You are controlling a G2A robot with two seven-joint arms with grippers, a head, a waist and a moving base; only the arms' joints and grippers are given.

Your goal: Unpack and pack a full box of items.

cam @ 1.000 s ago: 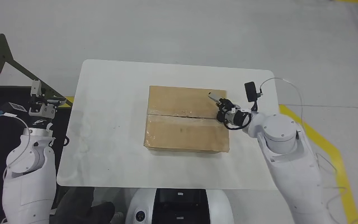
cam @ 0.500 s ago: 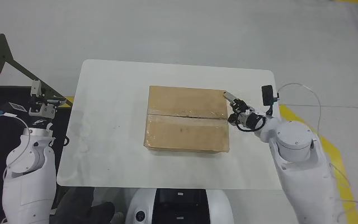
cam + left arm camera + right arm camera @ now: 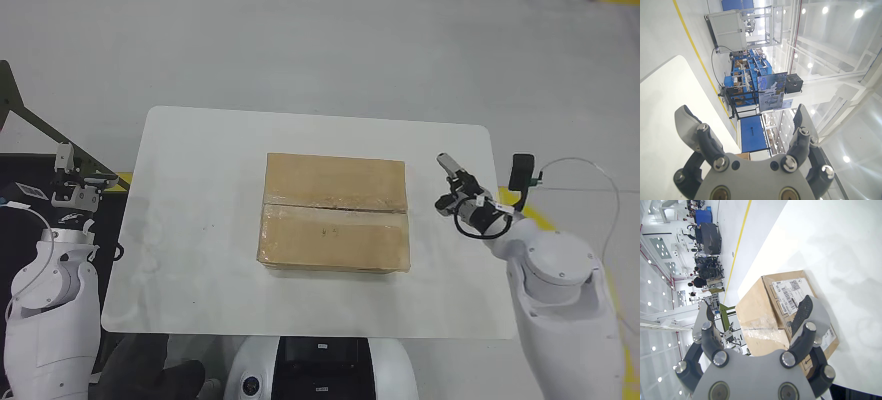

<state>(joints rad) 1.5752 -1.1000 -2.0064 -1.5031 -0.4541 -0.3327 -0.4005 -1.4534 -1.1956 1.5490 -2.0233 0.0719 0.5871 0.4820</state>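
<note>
The right end effector (image 3: 443, 185) is held open, its two fingers spread wide with nothing gripped between them. It is positioned over the tabletop (image 3: 200, 250), near the right-hand end of the cardboard box (image 3: 335, 212) but apart from it, with a strip of bare white surface seen between the fingers and the carton. In the right wrist view, the end face of the box is seen past the ribbed pad of one finger (image 3: 802, 311), and a white barcode label (image 3: 789, 292) is stuck on that face. The box is closed. Its two top flaps are met along a lengthwise seam, which is covered with clear packing tape (image 3: 761, 325) that is crinkled near the end. The box is set flat at about the middle of the tabletop, its long sides lying parallel to the near edge.

The left end effector (image 3: 743, 113) is likewise open and empty. It is held off the left edge of the tabletop, well apart from the box, and is pointed away into the room. A yellow floor line (image 3: 560, 230) is seen beyond the right side of the tabletop
</note>
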